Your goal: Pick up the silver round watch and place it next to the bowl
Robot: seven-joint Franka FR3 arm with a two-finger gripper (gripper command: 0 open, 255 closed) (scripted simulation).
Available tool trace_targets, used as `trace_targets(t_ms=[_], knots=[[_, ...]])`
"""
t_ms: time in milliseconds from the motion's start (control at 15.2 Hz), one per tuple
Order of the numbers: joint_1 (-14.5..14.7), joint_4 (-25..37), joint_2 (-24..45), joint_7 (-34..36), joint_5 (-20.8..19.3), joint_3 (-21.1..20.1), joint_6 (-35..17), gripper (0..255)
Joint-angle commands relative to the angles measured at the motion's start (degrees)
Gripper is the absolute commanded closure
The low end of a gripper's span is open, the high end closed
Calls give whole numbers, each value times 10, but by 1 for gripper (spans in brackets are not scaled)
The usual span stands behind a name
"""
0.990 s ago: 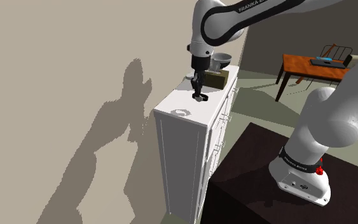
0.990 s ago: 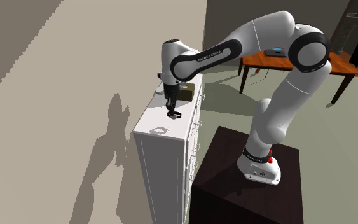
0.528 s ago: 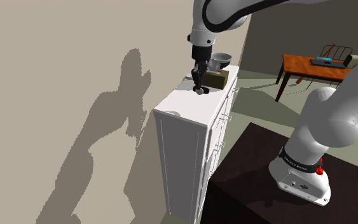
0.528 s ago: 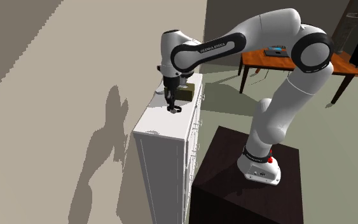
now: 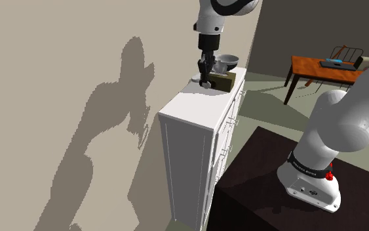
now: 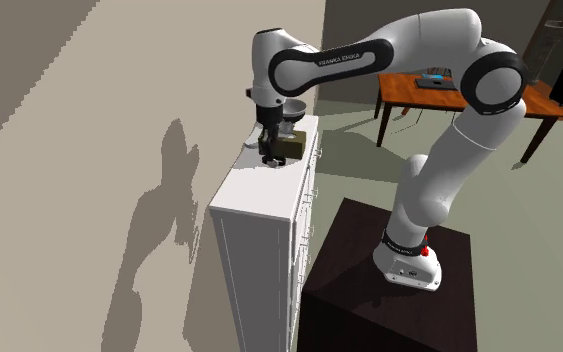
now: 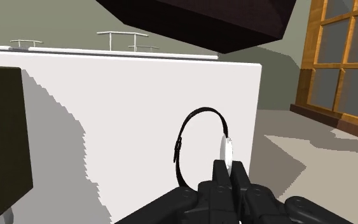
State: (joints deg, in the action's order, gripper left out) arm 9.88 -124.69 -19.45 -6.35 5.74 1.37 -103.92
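My black gripper is shut on the watch, which hangs from its fingertips just above the white cabinet top, beside an olive box. The grey bowl stands behind that box at the cabinet's far end. From the second exterior view the gripper holds the watch close against the olive box, with the bowl just beyond. In the wrist view the gripper pinches the silver round watch face; its black strap loops out to one side.
The tall white cabinet stands against a beige wall, with drawer handles on the side facing my dark stand. A wooden table stands farther back in the room. The olive box sits near the gripper in the wrist view.
The gripper has carried the watch along the cabinet top, away from the near end and up to the olive box by the bowl. The fingers stayed shut.
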Motion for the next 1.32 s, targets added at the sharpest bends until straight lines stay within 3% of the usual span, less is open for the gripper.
trace_targets(t_ms=[0, 198, 726, 1254], knots=[[0, 15, 0, 2, 0, 0, 15, 255], [0, 32, 0, 3, -1, 0, 32, 255], [-44, 49, 12, -107, -29, 76, 46, 255], [-85, 107, 65, -221, -44, 152, 59, 255]])
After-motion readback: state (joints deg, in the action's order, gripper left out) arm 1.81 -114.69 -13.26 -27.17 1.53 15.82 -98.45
